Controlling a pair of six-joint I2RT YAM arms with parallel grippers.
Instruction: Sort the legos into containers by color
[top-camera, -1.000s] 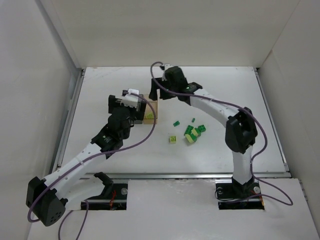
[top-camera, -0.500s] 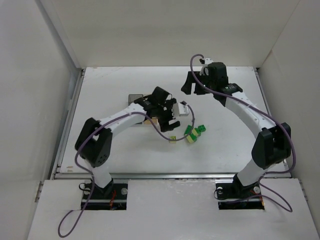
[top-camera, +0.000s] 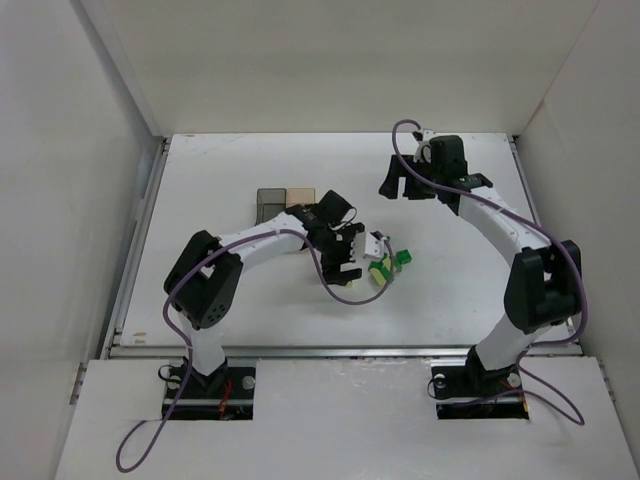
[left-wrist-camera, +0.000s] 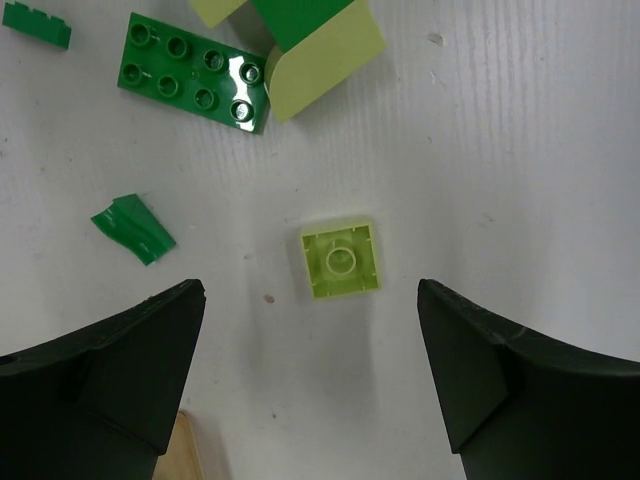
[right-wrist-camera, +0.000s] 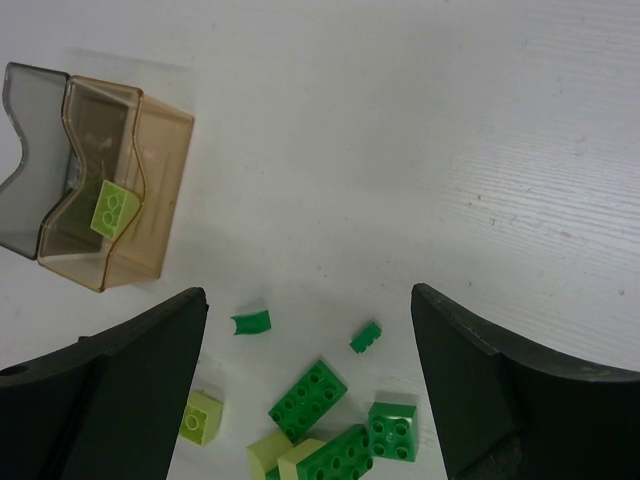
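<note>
Barely underway: most legos (right-wrist-camera: 310, 400) are lying loose on the table (right-wrist-camera: 400, 120).
The left gripper (left-wrist-camera: 308, 300), jaws spread and empty, is hovering over a pale brick (left-wrist-camera: 340, 260); farther off, the amber bin (right-wrist-camera: 160, 150) is holding one pale lego (right-wrist-camera: 113, 208) beside the grey bin (right-wrist-camera: 30, 180), and the right gripper (right-wrist-camera: 305, 295) is hanging splayed, empty.

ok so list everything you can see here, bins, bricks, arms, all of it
smoky grey translucent plastic bin: one, grey, no brick seen inside
amber translucent plastic bin: one, amber, touching the grey bin
binned pale brick: one, yellow-green, inside the amber bin
pale square brick: one, yellow-green, on the table, untouched
flat eight-stud plate: one, dark green, by the cluster
small loose bits: two, dark green, apart on the table
clustered bricks: about four, dark green and yellow-green, touching
white table: one, white
left gripper: black, open, straddling the pale square brick
right gripper: black, open, empty
</note>
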